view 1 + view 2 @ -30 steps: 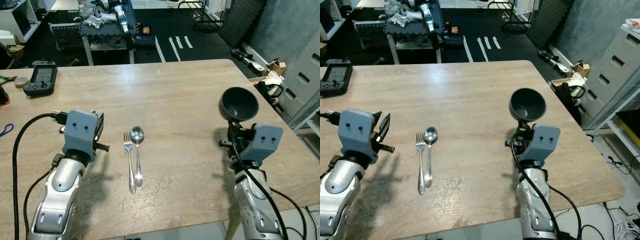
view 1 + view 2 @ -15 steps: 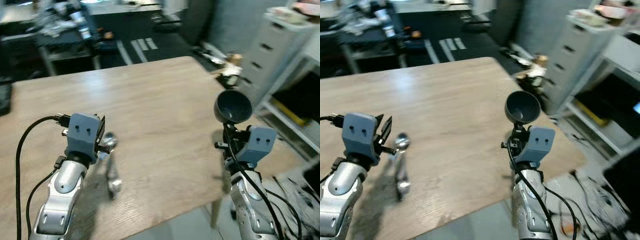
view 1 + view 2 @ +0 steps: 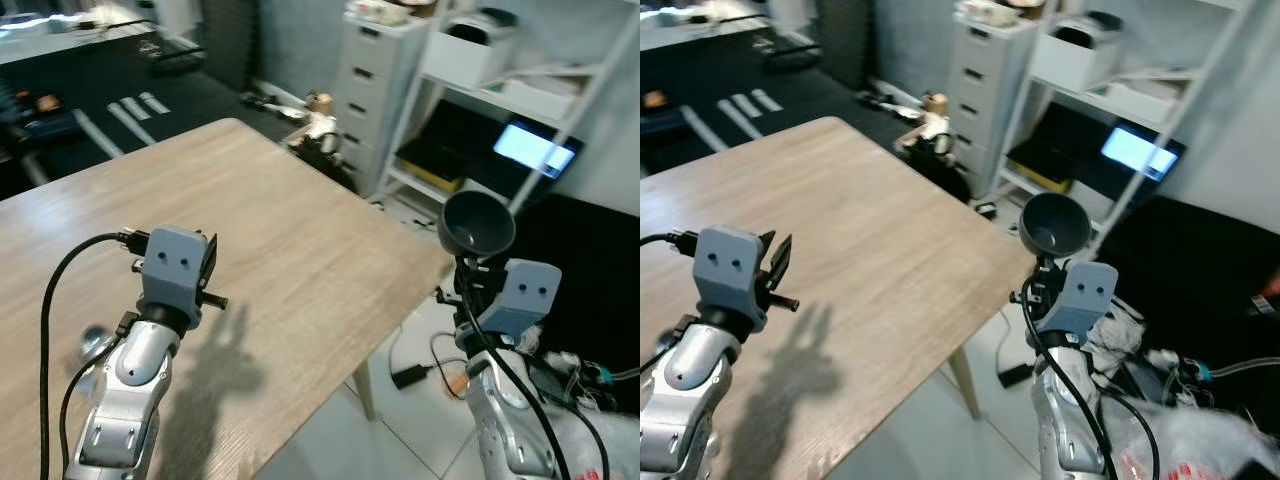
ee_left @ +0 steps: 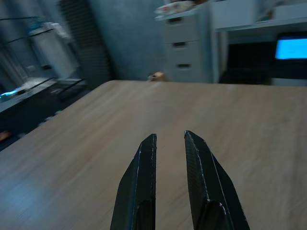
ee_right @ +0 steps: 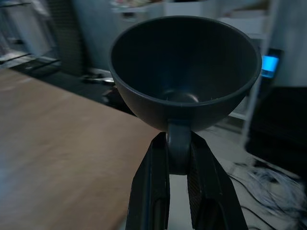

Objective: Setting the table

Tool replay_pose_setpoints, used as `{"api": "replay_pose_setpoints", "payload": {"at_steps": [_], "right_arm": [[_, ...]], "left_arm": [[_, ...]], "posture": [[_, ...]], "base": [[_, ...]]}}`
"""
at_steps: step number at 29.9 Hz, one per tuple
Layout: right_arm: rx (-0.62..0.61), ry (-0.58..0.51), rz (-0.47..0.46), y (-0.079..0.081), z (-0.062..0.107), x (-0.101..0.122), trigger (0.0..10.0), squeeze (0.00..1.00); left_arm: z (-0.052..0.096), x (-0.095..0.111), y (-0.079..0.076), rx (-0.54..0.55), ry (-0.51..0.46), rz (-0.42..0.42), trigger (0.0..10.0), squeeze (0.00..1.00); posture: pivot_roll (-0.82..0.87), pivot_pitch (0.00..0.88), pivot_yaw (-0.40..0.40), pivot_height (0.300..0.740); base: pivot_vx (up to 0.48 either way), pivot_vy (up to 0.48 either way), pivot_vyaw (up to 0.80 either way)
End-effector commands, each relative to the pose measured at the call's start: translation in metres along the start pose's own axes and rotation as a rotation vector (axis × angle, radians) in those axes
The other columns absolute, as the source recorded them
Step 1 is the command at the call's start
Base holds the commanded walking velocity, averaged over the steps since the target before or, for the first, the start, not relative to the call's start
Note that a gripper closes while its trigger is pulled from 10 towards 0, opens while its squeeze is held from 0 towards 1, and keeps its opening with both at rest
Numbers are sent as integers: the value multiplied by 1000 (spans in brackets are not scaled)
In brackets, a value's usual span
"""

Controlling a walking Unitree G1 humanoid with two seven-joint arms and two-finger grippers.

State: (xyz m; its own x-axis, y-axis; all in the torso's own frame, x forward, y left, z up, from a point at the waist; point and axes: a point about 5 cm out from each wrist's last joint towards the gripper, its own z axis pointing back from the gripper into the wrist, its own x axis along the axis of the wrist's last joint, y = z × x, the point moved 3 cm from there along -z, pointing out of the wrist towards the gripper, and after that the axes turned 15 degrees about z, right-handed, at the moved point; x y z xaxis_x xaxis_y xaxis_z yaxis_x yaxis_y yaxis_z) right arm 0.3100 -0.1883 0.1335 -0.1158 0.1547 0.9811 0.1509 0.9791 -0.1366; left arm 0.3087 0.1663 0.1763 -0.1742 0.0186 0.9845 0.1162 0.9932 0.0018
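The right gripper [image 5: 178, 158] is pinching the dark bowl [image 5: 184, 72] by its foot, carrying it past the desk [image 3: 290, 230] corner, so placing it is pending. The left gripper [image 4: 170, 143] is hovering over the desk, jaws slightly spread and empty.

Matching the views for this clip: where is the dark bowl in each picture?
Left eye view: bowl at right, above the right claw.
Right eye view: bowl right of centre.
Right wrist view: bowl at centre.
Shared landmark: wooden table, its corner beside the bowl.
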Motion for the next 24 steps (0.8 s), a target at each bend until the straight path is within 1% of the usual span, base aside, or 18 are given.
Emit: {"api": "replay_pose_setpoints", "payload": {"at_steps": [1,12,22,24], "right_arm": [[-10,6,8,-2,1,-2,10000,0],[-15,17,14,-4,2,-5,10000,0],[-19,27,20,-5,4,-7,9569,0],[-18,29,21,-5,4,-7,9608,0]], "left_arm": [[-1,-4,-2,-8,12,-1,10000,0],[-2,-5,-4,-16,14,3,10000,0],[-1,-6,-5,-22,17,6,10000,0],[-1,-6,-6,-22,17,7,10000,0]], "posture": [[27,0,55,740],[24,0,57,740],[20,0,59,740],[21,0,59,740]], "base": [[0,0,-800],[0,0,-800],[0,0,-800],[0,0,-800]]}}
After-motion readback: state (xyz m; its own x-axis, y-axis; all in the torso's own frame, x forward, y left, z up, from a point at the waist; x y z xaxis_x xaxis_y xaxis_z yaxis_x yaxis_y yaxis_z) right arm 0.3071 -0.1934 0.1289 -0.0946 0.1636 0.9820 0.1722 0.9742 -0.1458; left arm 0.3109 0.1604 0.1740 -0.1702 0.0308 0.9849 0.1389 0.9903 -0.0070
